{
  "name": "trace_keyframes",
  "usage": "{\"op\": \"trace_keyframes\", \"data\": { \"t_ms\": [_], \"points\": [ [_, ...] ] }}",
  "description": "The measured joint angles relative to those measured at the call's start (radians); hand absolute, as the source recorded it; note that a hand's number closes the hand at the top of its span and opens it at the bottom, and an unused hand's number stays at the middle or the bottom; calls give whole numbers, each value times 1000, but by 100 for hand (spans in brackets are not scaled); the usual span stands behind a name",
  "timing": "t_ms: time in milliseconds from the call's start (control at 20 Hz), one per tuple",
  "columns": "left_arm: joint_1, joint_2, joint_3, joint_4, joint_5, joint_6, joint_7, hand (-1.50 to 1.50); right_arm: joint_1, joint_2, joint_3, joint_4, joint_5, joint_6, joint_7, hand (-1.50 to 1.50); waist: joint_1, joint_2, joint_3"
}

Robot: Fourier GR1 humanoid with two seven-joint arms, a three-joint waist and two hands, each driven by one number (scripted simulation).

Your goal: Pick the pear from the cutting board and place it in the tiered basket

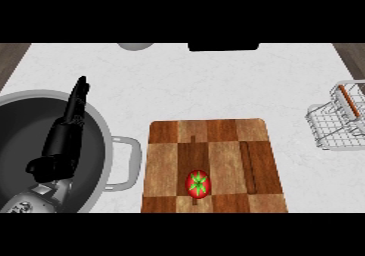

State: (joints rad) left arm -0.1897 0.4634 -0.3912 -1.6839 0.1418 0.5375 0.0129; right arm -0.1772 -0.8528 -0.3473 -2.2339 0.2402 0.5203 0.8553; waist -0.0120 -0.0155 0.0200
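A small red fruit with a green star-shaped top [198, 183] lies near the front edge of the wooden checkered cutting board [233, 145], slightly left of the board's middle. The white wire tiered basket [338, 124] stands at the right edge of the counter, apart from the board. My left hand [61, 147] shows at the left, over a large pot, with its fingers straight and pointing away from me; it holds nothing and is well left of the fruit. My right hand shows in no view.
A large grey pot [15, 150] with a side handle [128, 162] sits just left of the board. At the counter's far edge are a pale round object [135, 46] and a black object [222, 47]. White counter lies between board and basket.
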Motion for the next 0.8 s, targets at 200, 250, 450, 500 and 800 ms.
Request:
{"op": "trace_keyframes", "data": {
  "t_ms": [200, 250, 450, 500, 800],
  "points": [
    [-11, -5, 7, 5, 10, -14, -6, 0, -49, -34, -15, 87, 14, 6, -14, 150, 16, 4, -1],
    [-12, -5, 10, 9, 11, -18, -8, 0, -54, -45, -22, 110, 21, 11, -25, 150, 16, 4, -1],
    [-35, -10, 7, 31, 6, -27, -1, 0, -102, -81, -14, 228, 71, 4, -83, 150, 26, 7, 0],
    [-36, -12, 9, 32, 7, -27, -1, 0, -102, -87, -11, 253, 88, -2, -109, 150, 27, 7, 0],
    [-42, -16, 12, 45, 7, -36, -11, 0, -120, -111, 24, 411, 188, -50, -234, 150, 33, 8, 1]
  ]
}}
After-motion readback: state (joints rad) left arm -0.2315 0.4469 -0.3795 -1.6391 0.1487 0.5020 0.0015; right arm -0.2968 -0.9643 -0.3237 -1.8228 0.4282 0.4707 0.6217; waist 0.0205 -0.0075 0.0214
